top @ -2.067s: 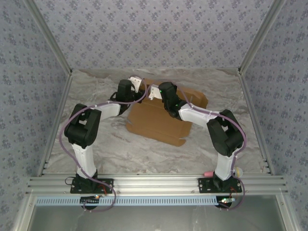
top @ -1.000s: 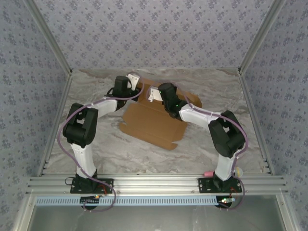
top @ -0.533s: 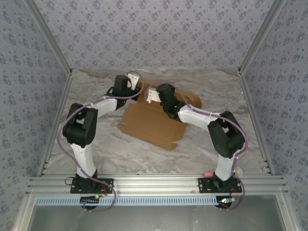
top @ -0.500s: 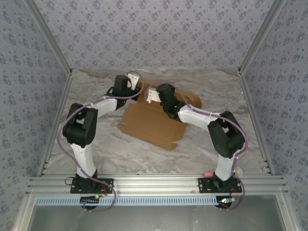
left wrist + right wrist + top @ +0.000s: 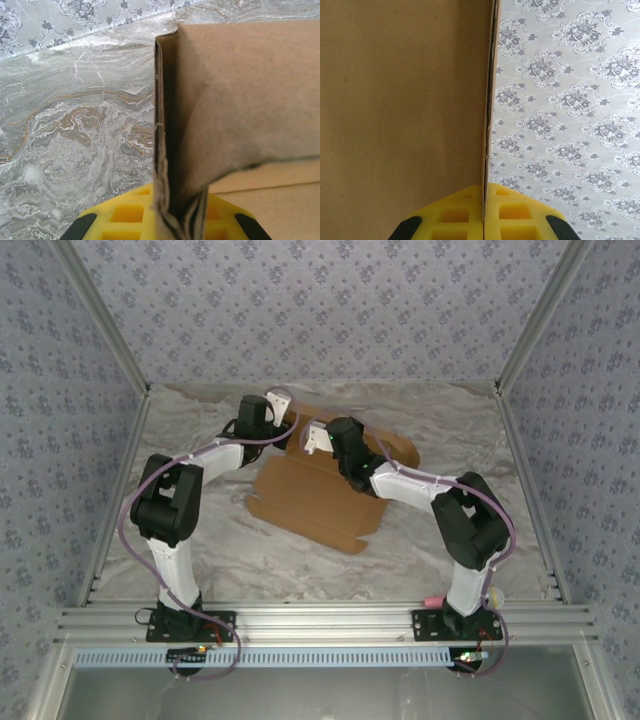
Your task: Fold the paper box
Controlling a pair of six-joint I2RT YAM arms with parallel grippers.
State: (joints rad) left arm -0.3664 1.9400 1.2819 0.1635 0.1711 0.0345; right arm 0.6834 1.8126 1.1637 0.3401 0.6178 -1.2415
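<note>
While both grippers clamp its far side, we list the paper box (image 5: 315, 495) as a brown cardboard sheet on the table (image 5: 420, 550), nearer the far edge than the near one and about midway between the left and right edges.

Item one, we record the left gripper (image 5: 282, 410) at the sheet's far left corner. In the left wrist view its yellow pads (image 5: 125, 215) are nearly closed on a doubled flap of the paper box (image 5: 240, 90) that stands upright above the marbled table (image 5: 75, 135). Item two, the right gripper (image 5: 316, 438) sits just beside it. In the right wrist view its jaws are closed on the thin edge of a panel (image 5: 405, 100), seen edge-on against the patterned wall (image 5: 570, 100). Item three, the sheet's near half lies flat. Item four, a pink stick (image 5: 434, 600) lies at the near edge by the right arm's base.
</note>
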